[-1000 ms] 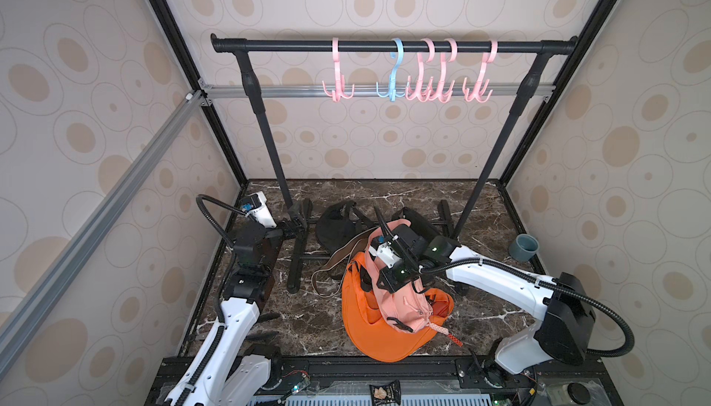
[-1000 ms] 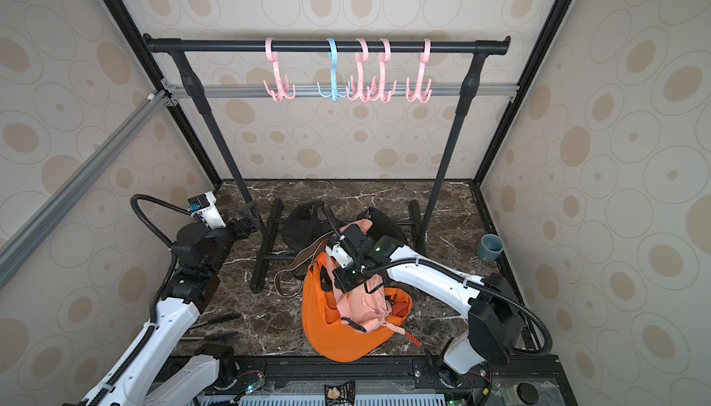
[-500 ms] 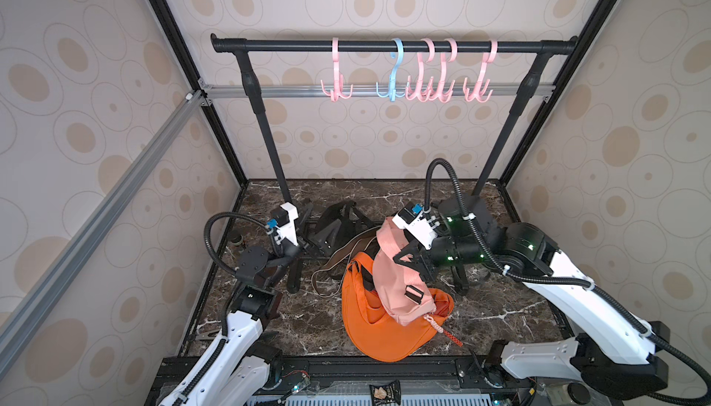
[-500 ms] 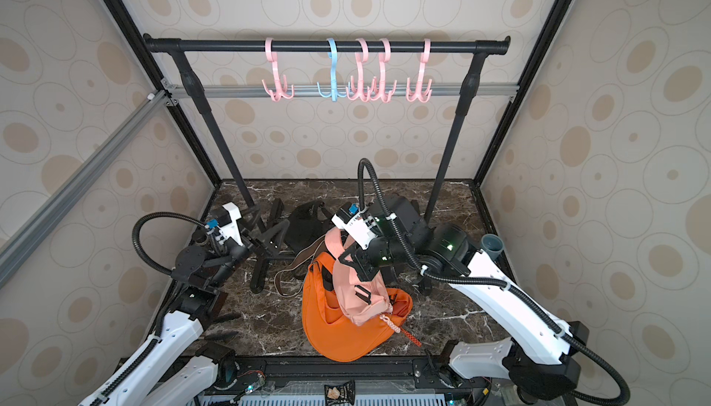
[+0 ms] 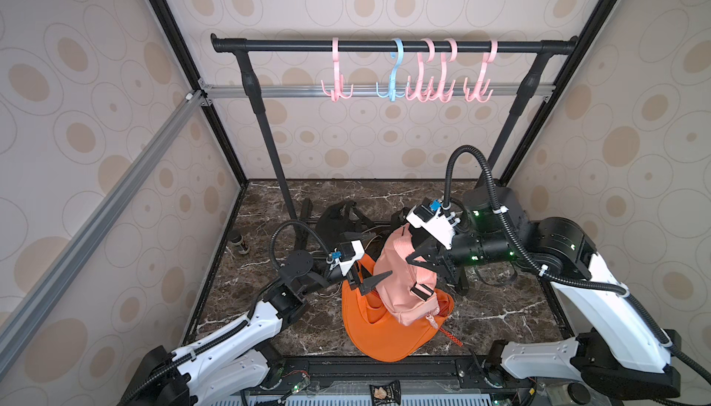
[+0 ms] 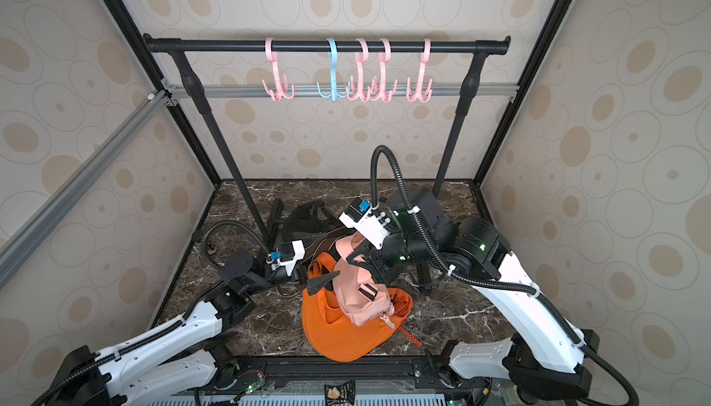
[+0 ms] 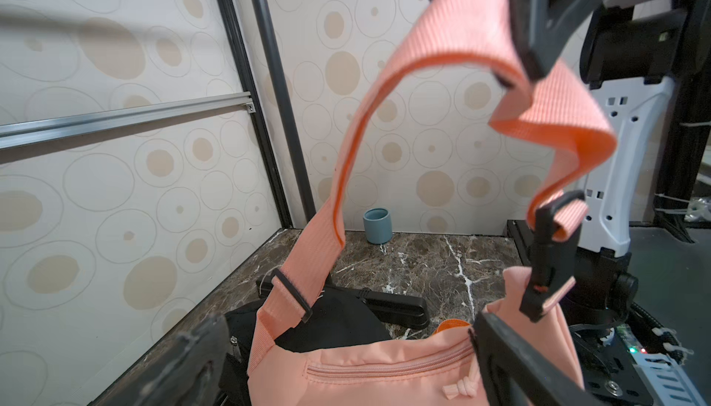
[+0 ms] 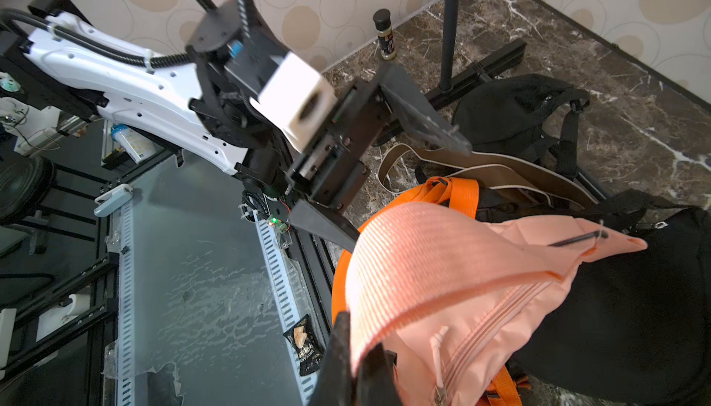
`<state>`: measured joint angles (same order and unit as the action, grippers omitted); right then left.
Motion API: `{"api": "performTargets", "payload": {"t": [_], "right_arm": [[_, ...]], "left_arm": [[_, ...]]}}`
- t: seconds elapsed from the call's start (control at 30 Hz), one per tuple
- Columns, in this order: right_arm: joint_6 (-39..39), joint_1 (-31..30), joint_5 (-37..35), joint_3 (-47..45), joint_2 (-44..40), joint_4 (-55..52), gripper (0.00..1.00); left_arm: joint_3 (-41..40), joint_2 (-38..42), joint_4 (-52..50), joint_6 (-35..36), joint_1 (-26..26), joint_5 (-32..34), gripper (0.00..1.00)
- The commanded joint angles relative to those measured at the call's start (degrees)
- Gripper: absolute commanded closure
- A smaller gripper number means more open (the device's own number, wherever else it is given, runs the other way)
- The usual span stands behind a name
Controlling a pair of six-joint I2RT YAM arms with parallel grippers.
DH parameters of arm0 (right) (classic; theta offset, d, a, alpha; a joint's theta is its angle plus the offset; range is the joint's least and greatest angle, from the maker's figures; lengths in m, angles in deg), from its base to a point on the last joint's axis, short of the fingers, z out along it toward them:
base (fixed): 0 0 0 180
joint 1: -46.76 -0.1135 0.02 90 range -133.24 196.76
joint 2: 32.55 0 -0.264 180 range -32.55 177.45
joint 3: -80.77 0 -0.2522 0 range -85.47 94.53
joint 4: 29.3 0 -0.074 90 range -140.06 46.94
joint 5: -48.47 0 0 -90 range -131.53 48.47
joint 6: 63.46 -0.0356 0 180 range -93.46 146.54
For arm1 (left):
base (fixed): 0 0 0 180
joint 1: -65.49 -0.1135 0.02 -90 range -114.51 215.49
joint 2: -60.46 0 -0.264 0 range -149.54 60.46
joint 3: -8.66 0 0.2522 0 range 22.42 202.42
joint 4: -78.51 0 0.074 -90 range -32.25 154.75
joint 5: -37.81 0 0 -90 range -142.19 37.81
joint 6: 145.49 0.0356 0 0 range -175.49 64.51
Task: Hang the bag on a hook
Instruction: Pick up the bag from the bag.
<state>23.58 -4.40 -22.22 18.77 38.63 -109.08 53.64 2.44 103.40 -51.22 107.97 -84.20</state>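
The pink bag (image 5: 404, 288) hangs over the middle of the desk (image 5: 500, 308), toward its front edge, held up by its strap (image 7: 461, 50). The right gripper (image 5: 423, 260) reaches in from the right edge, and its jaws are clenched on that strap near the top of the loop. From there the webbing runs down on both sides to the bag body. The bag's lower end sits against the orange bag (image 5: 384, 331), which lies slumped on the desk under it. Whether any weight rests there I cannot tell.

The left gripper (image 5: 367, 275) comes in from the left edge with its jaws released and spread wide. In the left wrist view the top of the pink bag's body sits between the two fingers (image 7: 519, 365). They do not pinch it, and I cannot tell whether one of them brushes the fabric.

Behind the pink bag, a black bag (image 5: 342, 219) lies on the desk by the feet of the rack (image 5: 384, 45), which stands along the back edge. Five hooks hang from its top bar, four pink ones and one blue hook (image 5: 394, 73). All of them are bare and high above the bag.

A small blue cup (image 7: 377, 225) stands at the right edge near the back corner, and a dark-capped jar (image 5: 241, 244) stands at the left edge.
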Motion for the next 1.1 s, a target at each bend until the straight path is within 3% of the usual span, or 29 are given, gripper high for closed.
{"api": "performTargets", "payload": {"t": [0.0,0.2,0.43,0.7,0.9,1.07], "right_arm": [[1.13,-0.33,1.84,2.94,-0.18,-2.07,1.0],[1.21,-0.3,3.37,4.73,-0.55,-2.62,1.0],[1.71,-0.35,3.99,5.94,-1.74,-3.3,1.0],[2.14,-0.35,1.75,5.12,-3.25,-3.32,1.0],[1.39,-0.35,4.07,4.58,-3.96,-1.65,1.0],[0.6,-0.32,3.8,4.47,-5.79,-1.09,1.0]], "left_arm": [[2.34,-4.02,5.12,3.67,0.96,2.19,0.0],[4.29,-13.93,16.28,0.58,1.3,6.42,0.0],[9.32,-25.87,26.24,-6.9,2.5,3.27,0.01],[9.28,-27.85,25.55,-5.52,7.61,1.52,0.0],[9.71,-31.49,29.66,-7.03,7.71,4.63,0.24],[15.07,-37.89,33.33,-10.19,7.69,4.06,0.53]]}}
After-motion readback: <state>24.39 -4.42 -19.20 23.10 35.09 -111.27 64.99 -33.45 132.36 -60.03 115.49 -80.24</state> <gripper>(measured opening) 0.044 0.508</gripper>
